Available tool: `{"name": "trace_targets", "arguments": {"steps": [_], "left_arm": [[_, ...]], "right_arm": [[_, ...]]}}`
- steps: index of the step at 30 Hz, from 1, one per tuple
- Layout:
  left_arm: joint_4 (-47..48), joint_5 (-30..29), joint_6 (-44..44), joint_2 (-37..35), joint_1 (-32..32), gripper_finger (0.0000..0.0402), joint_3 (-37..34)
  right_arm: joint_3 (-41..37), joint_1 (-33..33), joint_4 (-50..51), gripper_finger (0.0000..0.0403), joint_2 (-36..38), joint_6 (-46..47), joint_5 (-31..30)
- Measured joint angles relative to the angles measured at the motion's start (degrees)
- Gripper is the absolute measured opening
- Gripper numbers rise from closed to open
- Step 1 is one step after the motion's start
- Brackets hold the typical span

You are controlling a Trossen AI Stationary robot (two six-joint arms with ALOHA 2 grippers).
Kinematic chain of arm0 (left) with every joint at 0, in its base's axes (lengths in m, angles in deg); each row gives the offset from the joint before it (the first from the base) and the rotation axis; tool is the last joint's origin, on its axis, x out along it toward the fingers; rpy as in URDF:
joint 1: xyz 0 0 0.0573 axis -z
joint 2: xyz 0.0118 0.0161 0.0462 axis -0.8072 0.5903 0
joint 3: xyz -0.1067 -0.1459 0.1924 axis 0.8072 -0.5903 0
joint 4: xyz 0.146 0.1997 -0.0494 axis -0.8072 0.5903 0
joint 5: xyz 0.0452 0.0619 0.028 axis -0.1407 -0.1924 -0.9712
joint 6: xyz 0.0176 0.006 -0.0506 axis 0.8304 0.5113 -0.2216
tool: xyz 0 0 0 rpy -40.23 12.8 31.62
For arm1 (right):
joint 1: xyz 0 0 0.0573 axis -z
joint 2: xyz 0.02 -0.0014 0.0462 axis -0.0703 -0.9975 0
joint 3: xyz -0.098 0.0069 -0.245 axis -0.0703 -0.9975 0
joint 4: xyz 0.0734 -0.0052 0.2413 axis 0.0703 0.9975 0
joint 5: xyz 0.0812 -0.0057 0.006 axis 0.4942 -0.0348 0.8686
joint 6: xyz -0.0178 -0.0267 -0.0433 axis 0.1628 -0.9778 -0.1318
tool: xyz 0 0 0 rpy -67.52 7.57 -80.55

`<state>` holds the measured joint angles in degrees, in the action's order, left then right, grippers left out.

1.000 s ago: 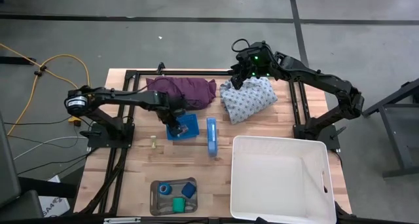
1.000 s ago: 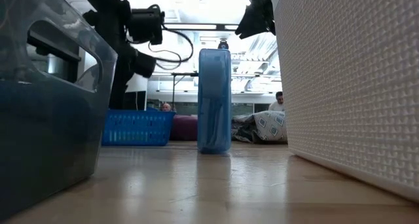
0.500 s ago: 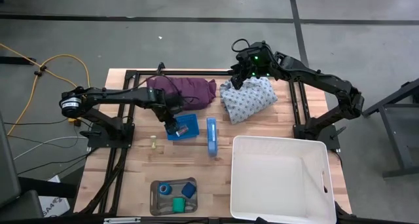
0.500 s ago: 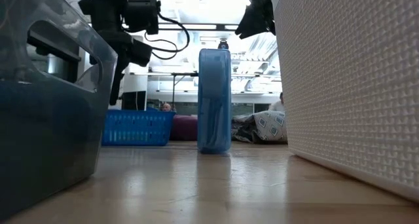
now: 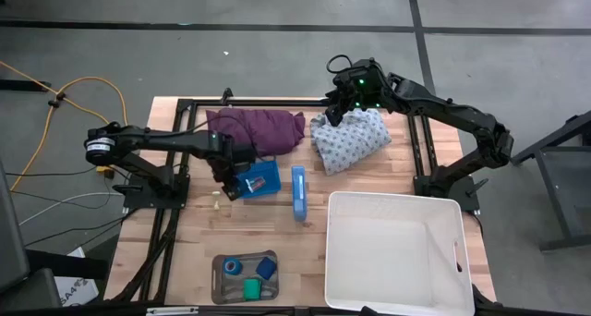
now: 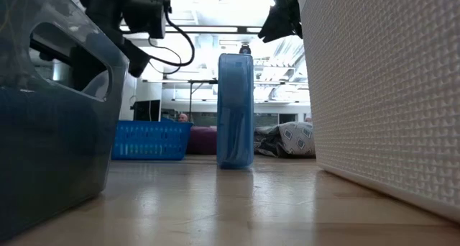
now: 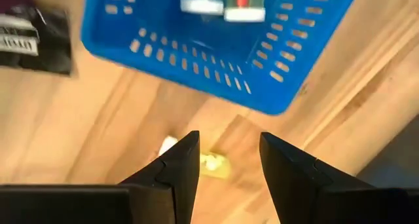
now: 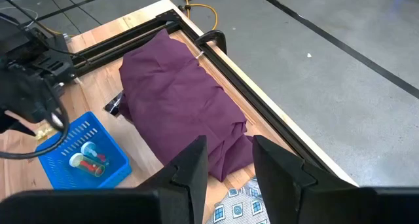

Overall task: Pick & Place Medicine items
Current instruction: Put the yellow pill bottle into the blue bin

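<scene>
A: High view — left gripper [image 5: 222, 183] hovers by the blue basket [image 5: 259, 178], a pale vial [image 5: 217, 201] loose on the surface [image 5: 185, 251]; rolls and block sit in the grey tray [image 5: 218, 277].
B: Low view?
A: Nothing new.
B: Left wrist?
A: Jaws released, empty, above the vial; two vials [image 7: 222, 2] already in the basket.
B: Right wrist?
A: Right gripper [image 8: 228, 162] parted, idle over patterned cloth [image 8: 177, 99]. Partly done, I'd say.

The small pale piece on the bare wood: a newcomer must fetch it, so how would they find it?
Find the blue basket mid-table. Just off its left side, under the open left gripper, lies the pale yellowish piece, alone on bare wood.
</scene>
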<state>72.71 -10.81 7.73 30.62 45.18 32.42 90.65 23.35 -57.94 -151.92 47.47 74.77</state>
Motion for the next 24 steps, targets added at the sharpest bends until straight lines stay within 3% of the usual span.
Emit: {"name": "trace_targets", "arguments": {"steps": [9,24], "left_arm": [[1.7,-3.8,-9.4,-2.4,5.6,0.0152,0.0],[5.1,-11.5,-42.0,-3.0,15.3,0.0152,0.0]], "right_arm": [[0.0,0.0,-0.2,0.0110,0.0,0.0,0.0],[0.0,0.0,-0.9,0.0110,0.0,0.0,0.0]]}}
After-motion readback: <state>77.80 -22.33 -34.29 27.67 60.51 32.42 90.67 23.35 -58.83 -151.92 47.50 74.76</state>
